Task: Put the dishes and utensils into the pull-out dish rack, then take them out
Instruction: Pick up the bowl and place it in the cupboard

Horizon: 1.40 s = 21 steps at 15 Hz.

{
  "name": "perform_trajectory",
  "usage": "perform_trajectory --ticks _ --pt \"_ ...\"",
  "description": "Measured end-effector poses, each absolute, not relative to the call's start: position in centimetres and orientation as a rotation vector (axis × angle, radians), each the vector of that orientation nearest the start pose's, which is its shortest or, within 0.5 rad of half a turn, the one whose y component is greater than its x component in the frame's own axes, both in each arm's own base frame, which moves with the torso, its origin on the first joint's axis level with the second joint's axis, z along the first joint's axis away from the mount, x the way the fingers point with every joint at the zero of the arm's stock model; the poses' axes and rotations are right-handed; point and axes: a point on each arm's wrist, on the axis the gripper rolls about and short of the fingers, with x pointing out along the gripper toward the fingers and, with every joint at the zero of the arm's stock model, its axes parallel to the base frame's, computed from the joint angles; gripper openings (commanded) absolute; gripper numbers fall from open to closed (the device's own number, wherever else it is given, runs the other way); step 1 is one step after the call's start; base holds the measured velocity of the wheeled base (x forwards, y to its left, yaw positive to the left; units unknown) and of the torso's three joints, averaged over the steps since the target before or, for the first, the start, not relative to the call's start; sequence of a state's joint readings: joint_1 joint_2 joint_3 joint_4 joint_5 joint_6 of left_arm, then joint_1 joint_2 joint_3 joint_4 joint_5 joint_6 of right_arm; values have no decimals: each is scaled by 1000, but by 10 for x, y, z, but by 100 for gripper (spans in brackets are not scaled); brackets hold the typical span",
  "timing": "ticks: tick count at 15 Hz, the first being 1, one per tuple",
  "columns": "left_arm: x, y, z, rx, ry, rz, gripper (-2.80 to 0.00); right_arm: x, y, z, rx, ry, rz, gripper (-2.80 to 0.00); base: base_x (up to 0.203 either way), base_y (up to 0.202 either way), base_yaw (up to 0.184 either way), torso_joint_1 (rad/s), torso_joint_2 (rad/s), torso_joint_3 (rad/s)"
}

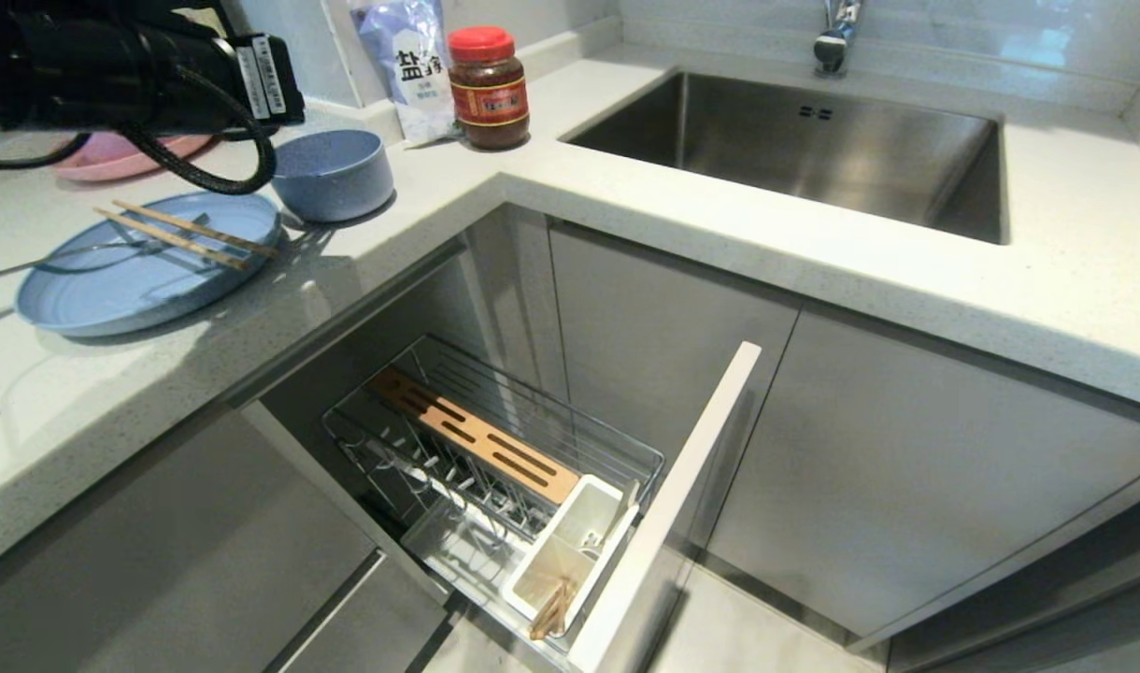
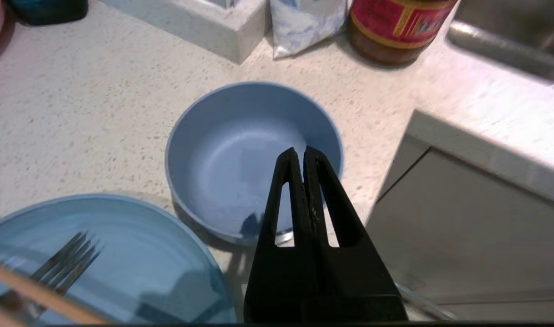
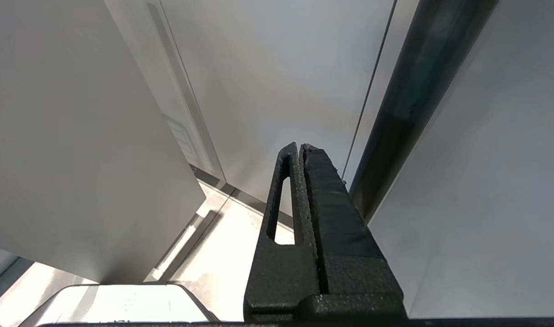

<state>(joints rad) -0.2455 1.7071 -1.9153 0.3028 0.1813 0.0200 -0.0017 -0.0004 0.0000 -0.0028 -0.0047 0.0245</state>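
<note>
The bowl sits upright and empty on the counter, just beside the plate, whose rim nearly meets it. On the plate lie the chopsticks, side by side and slanting across it, and the fork, its tines pointing toward the plate's middle; its handle runs off over the rim toward the left edge of the counter. Below the counter corner the rack is pulled out on its narrow white front. Its prongs hold no dishes, the slotted wooden strip runs along one side, and the white caddy sits at the front end with something thin and wooden leaning in its near compartment; what that is I can't tell. The left gripper hangs over the near edge of the bowl, jaws pressed together and holding nothing; from the head view only its dark arm shows, above the plate. The right gripper is parked low by the cabinet fronts, jaws likewise closed and empty. Behind the bowl stand a red-lidded jar and a bag, touching each other. A pink plate lies beyond the blue one, and the sink is set in the counter to the right.
</note>
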Motion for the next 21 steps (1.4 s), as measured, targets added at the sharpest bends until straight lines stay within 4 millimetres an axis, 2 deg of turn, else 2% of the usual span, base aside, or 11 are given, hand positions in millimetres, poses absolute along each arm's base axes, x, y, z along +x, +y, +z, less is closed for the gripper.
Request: perform_trajectory --ticks 2,5,6,14,21 --pt "303 -73 388 69 119 -72 -280 -23 0 76 24 -3 -6 -280 0 0 0 0 0 0" --pt "312 -77 380 76 143 -78 -280 -23 0 76 24 -3 -6 -280 0 0 0 0 0 0" --pt "313 -78 379 77 147 -79 0 -23 0 76 24 -3 -6 -280 0 0 0 0 0 0" --pt "310 -80 381 71 143 -81 0 -23 0 76 24 -3 -6 -280 0 0 0 0 0 0" --pt "316 -81 376 85 153 -82 0 -23 0 76 24 -3 -6 -280 0 0 0 0 0 0"
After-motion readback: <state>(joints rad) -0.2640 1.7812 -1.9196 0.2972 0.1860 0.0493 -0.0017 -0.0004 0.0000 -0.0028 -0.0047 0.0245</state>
